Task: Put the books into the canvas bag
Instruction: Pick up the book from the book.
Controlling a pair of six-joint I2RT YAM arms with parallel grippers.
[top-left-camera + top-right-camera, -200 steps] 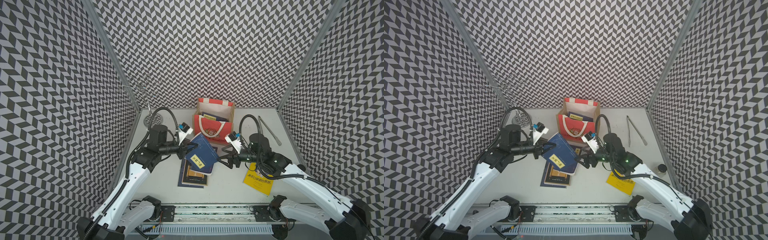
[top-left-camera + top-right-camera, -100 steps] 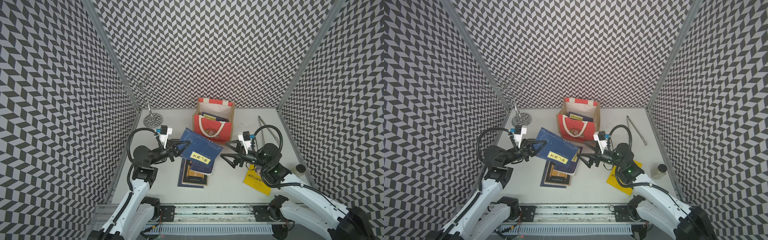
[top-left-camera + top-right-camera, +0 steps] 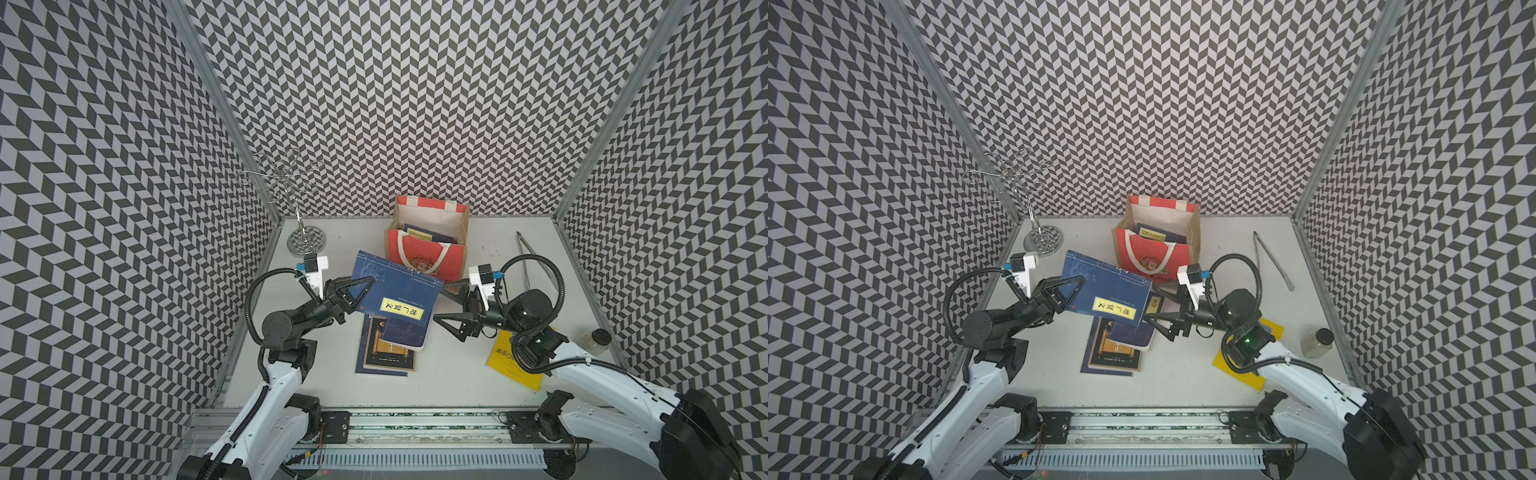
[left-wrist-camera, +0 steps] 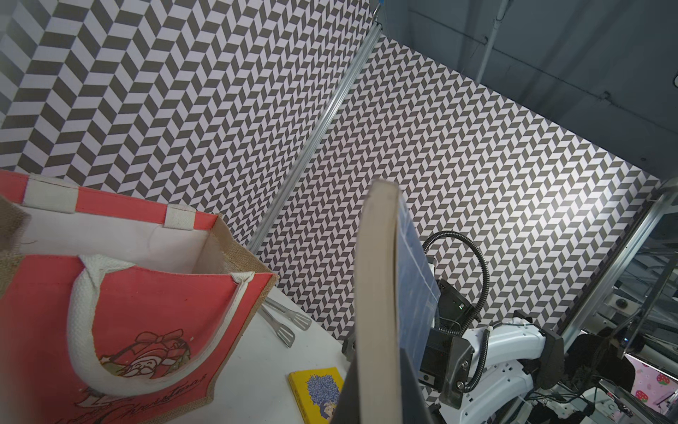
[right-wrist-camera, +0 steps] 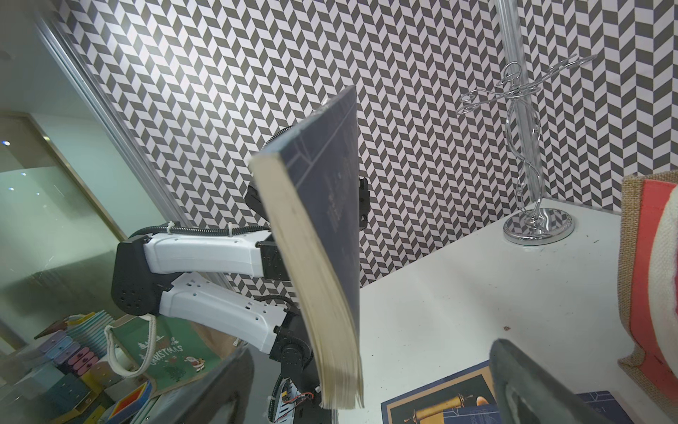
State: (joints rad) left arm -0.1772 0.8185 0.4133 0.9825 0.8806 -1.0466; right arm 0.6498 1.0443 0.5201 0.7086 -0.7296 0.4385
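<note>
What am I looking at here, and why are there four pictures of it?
Two robot arms stand at the near edge of a white table, each ending in a two-fingered gripper. Two pictures look down from overhead, side by side like eyes; two come from cameras on the arms' wrists. The left gripper is shut on one edge of a navy book with a yellow label, held in the air before the canvas bag, which has books inside. The right gripper is open by the book's free edge. On the table lie a stack of books, a yellow book, metal tongs, a wire stand and a small jar.
</note>
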